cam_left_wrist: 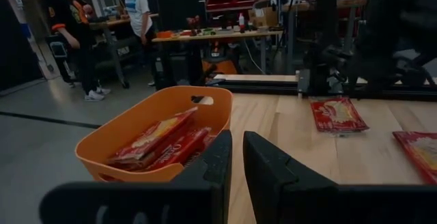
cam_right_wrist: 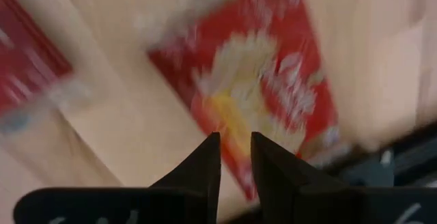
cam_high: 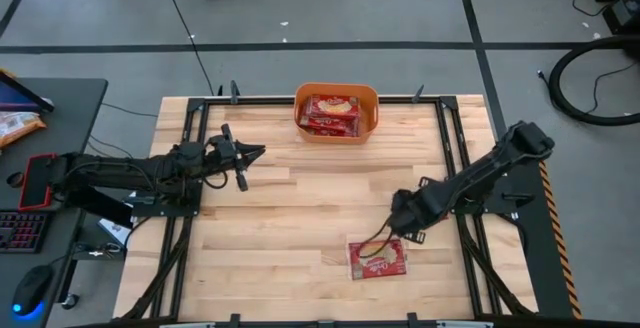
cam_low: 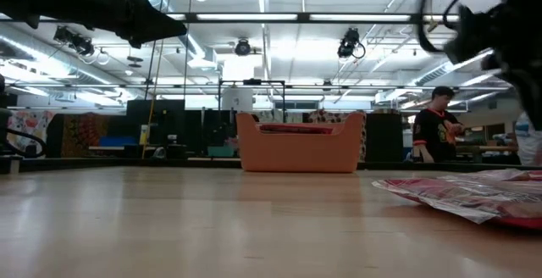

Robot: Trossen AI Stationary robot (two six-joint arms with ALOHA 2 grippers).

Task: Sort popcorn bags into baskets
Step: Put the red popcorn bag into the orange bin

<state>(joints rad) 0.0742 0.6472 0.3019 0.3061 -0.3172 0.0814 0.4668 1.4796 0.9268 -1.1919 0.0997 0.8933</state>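
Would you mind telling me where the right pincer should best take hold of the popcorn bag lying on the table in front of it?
I would grip the popcorn bag by its thin edge nearest the right pincer, coming down from above. It lies flat on the table, so only a crimped edge offers something to pinch. In the low view that edge looks slightly lifted off the wood.

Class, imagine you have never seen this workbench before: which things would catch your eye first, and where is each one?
The orange basket at the far middle edge of the wooden table stands out, with red popcorn bags already inside. Near the front edge lies another popcorn bag, and the right gripper is just behind it, above one more bag, fingers nearly together. The left gripper hangs over the table's left side, pointing towards the basket.
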